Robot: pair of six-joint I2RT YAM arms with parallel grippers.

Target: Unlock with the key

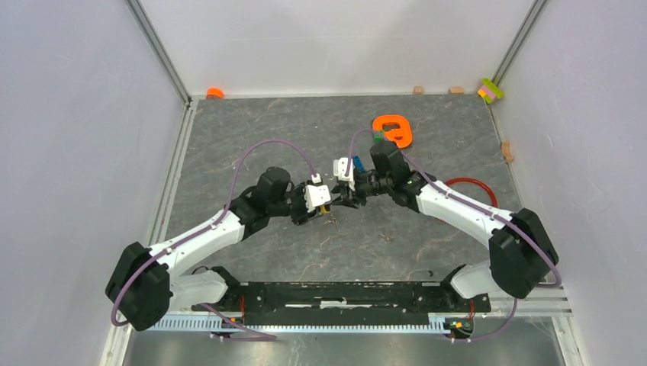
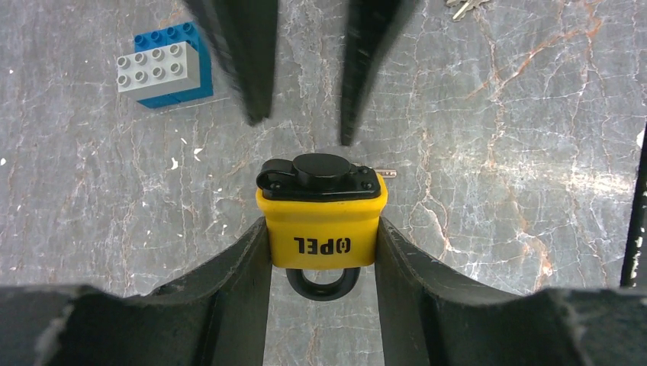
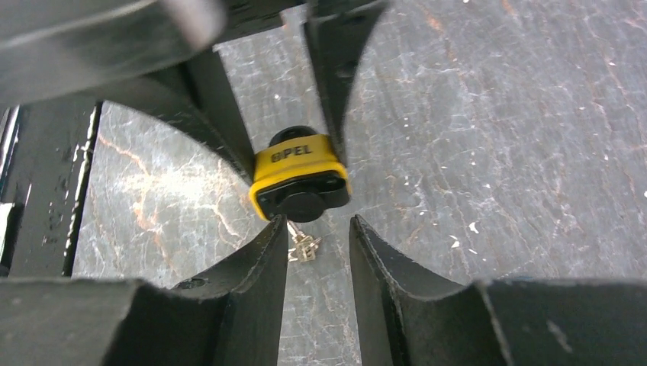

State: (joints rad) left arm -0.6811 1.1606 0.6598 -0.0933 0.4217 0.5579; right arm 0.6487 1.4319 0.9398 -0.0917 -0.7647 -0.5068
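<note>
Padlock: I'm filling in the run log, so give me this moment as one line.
left gripper shut on padlock | right gripper open, facing padlock | key on table, not gripped

Yellow padlock (image 2: pixel 321 229) — black "OPEL" printed on body, upside down in left wrist view.

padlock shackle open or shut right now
Shut: in the left wrist view both ends of the black shackle run into the yellow padlock, which is held by the left gripper.
</note>
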